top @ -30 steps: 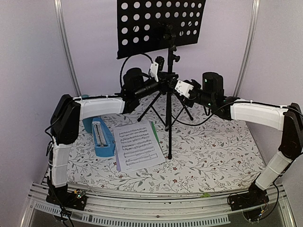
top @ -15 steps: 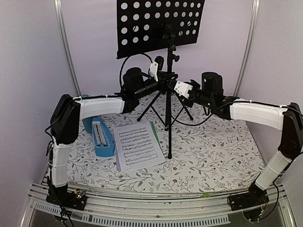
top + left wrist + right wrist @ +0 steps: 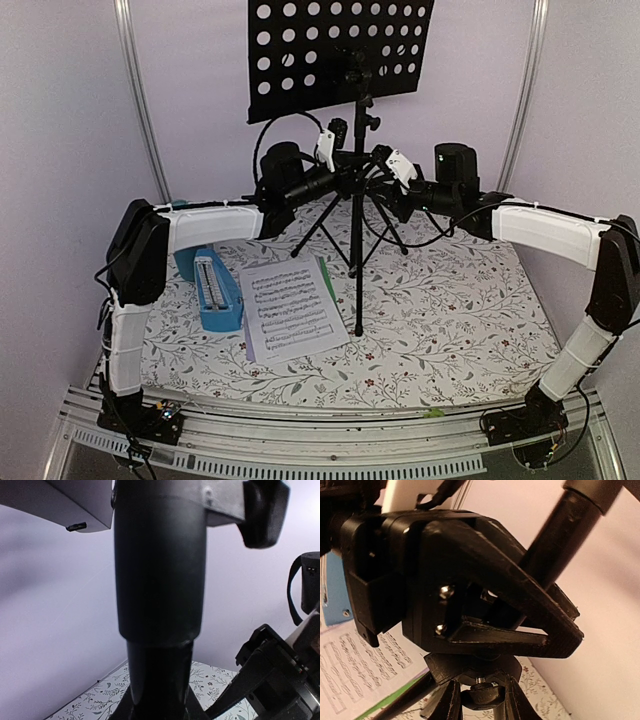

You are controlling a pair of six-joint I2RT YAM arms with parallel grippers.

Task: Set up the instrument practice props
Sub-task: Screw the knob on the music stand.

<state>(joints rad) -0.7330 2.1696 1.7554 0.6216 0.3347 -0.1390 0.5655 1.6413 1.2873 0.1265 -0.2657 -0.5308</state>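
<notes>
Left of the music stand [image 3: 357, 262], the blue metronome [image 3: 217, 292] sits on the table [image 3: 470, 320], with the sheet-music pages [image 3: 290, 310] lying flat between it and the stand's feet. The left pincer [image 3: 348, 178] is clamped on the stand's pole. The right pincer [image 3: 377, 174] meets the pole from the right; it grips the knob there.

1. Soft, even light fills the overhead view. The pale lilac walls [image 3: 70, 120] read bright, without hard glare.
2. The black tripod music stand with perforated desk [image 3: 340, 55] casts only a faint shadow on the floral-print tablecloth [image 3: 450, 310]. The silver wall rails [image 3: 140, 110] bow slightly near the frame edges.
3. From the left wrist, the stand's pole [image 3: 160, 580] looms close, soft and nearly featureless against a bright wall.
4. The right wrist view carries a warm yellowish cast. The pole is blurred at upper right, and the white sheet-music pages [image 3: 350, 665] are soft below.
</notes>
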